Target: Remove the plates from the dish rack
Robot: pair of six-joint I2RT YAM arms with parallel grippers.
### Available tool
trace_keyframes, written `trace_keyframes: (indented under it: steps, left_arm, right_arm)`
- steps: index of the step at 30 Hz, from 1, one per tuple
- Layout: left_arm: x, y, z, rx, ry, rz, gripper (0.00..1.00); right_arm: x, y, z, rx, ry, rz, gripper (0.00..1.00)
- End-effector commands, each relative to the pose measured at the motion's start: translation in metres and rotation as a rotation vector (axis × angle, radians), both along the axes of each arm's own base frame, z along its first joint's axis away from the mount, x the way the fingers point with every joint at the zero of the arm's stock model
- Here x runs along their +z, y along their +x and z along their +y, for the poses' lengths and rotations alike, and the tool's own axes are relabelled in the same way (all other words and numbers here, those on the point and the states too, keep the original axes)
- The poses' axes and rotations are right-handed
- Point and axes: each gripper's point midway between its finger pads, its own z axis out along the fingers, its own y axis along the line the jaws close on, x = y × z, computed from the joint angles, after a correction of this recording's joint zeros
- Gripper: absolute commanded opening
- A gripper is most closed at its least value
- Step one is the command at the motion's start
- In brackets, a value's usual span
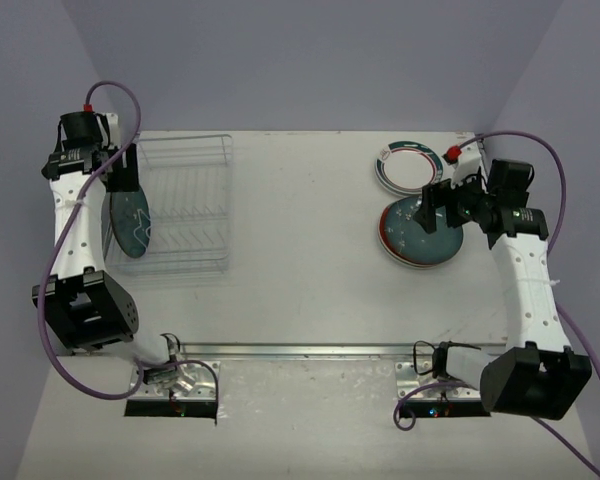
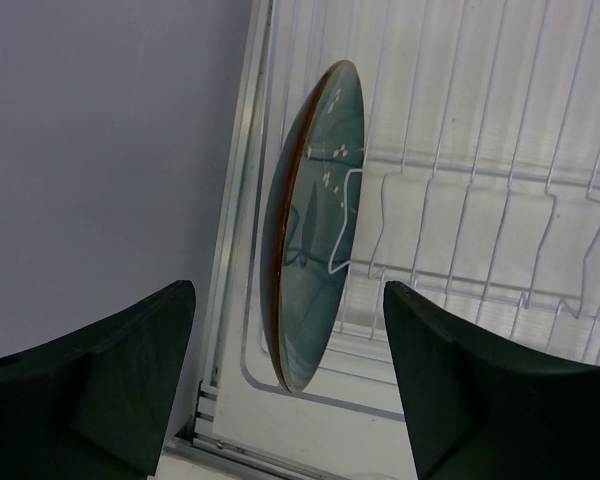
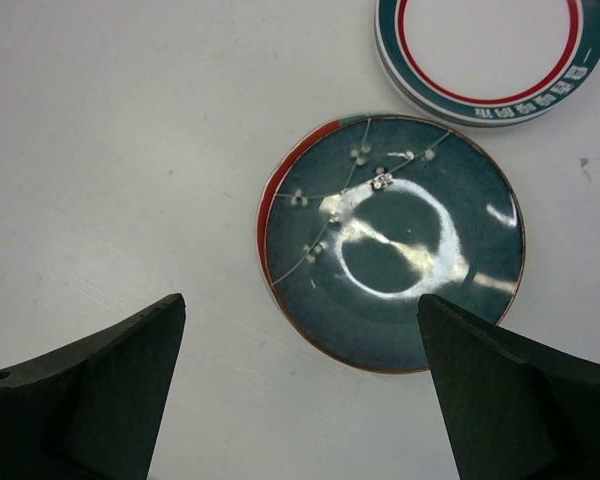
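Left jaws, apart like the right jaws, face the upright teal plate (image 2: 310,230); closing off-centre could topple it in the dish rack (image 1: 185,215).

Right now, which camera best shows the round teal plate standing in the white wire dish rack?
Left wrist: the teal plate is close, upright on edge. Top external shows it small; right wrist misses it.

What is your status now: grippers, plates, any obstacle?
Left gripper open, facing the upright teal plate, the only one in the dish rack. Right gripper open over the unloaded teal plate on the table. No obstacle seen.
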Motion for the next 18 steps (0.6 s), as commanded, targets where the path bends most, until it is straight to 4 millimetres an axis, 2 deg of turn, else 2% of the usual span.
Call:
trace_keyframes:
  steps: [1, 7, 10, 13, 18]
  left_arm:
    - [0.005, 0.006, 0.02, 0.013, 0.086, 0.006, 0.73]
    - [-0.023, 0.019, 0.027, 0.032, 0.064, 0.055, 0.64]
    - [-0.042, 0.022, 0.033, 0.039, 0.071, 0.101, 0.56]
    - [-0.05, 0.025, 0.038, 0.04, 0.095, 0.11, 0.46]
    - [-0.052, 0.028, 0.04, 0.015, 0.124, 0.109, 0.21]
  right_arm:
    - [0.005, -0.001, 0.009, 0.032, 0.006, -0.05, 0.99]
    - [-0.003, -0.008, 0.01, 0.042, -0.004, -0.054, 0.99]
    - [-0.004, -0.01, 0.011, 0.048, -0.005, -0.061, 0.99]
    - [-0.003, -0.012, 0.01, 0.048, -0.011, -0.075, 0.99]
    - [-0.005, -0.012, 0.011, 0.048, -0.006, -0.074, 0.99]
